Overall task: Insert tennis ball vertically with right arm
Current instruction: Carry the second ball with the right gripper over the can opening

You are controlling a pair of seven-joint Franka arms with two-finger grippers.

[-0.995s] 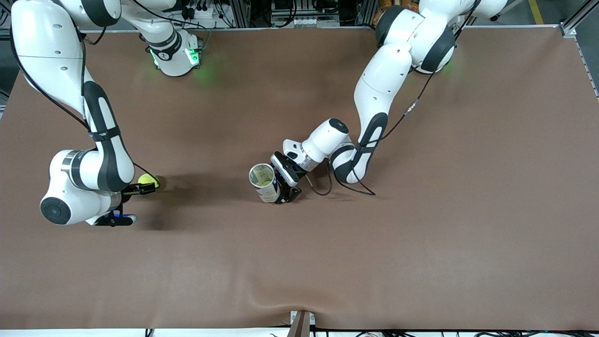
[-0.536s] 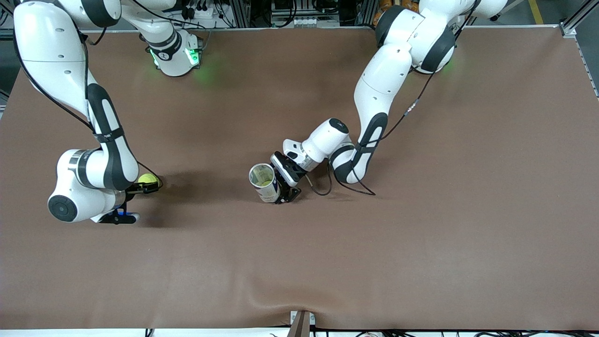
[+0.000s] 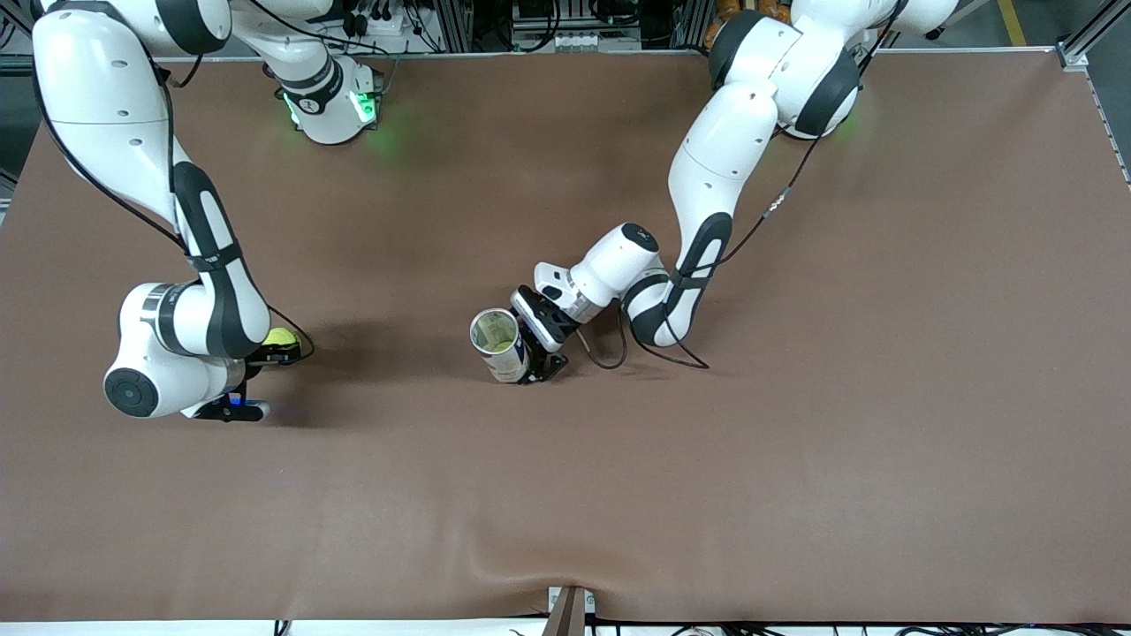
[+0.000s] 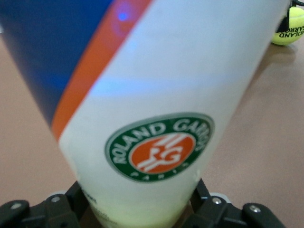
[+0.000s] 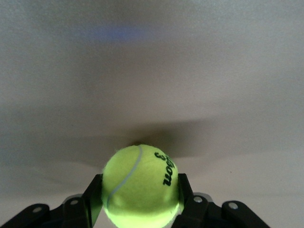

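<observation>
1. Looking down from the front view, the right gripper [image 3: 276, 352] has its fingers clamped on the tennis ball [image 3: 281, 336], low over the brown table [image 3: 795, 442], well apart from the can [image 3: 500, 344] and toward the right arm's end of the table from it. A second ago those fingers stood wide around the ball; now they have pinched in, and the right arm's elbow has drifted a little toward the can. I judge the pick is done and the carry to the can comes next.

2. Staying with the front view, the can stands upright near the middle of the table, its open mouth facing up. The left gripper [image 3: 534, 358] has its fingers around the can's lower wall, on the side toward the left arm's end. It has been tightening over the last second, so the can looks braced for the drop.

3. From the left wrist view, the can [image 4: 142, 109] fills the picture, printed logo outward, with the dark fingers [image 4: 57, 209] pressed against its base. The ball [image 4: 288, 32] shows small, well apart from the can.

4. From the right wrist view, the ball [image 5: 141, 184] sits squeezed between both fingertips [image 5: 92, 197], bare table around it. Nothing blocks a lift.
</observation>
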